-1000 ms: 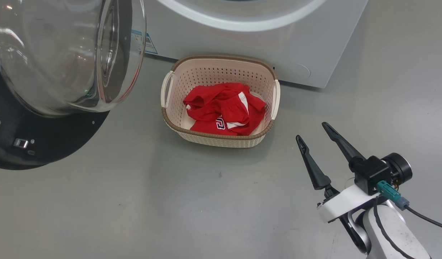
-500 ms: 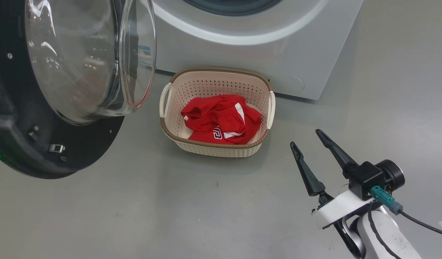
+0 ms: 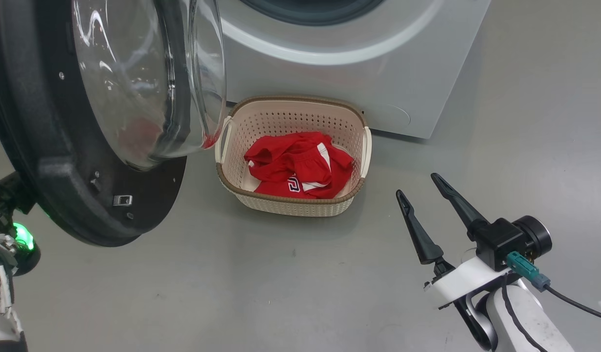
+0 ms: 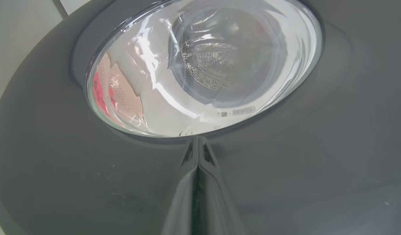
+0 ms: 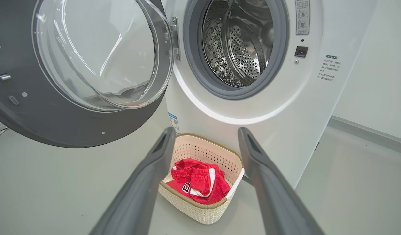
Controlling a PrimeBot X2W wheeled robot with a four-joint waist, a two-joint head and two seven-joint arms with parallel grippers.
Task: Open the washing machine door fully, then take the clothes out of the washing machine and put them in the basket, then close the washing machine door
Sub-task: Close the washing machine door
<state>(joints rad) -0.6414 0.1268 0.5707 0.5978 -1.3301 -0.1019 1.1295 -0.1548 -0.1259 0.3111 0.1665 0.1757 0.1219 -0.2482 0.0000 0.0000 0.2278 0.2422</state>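
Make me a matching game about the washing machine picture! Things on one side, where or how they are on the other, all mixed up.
Things:
1. clothes
2. washing machine door
3. right gripper
4. basket

Where or how:
A. standing open
B. on the floor in front of the washing machine
C. lying in the basket
D. fingers apart, holding nothing

Pairs: 1-C, 2-A, 3-D, 4-B

The washing machine door (image 3: 60, 161) crowds the left of the basket (image 3: 290, 208); the drum (image 5: 242, 52) stands unblocked.
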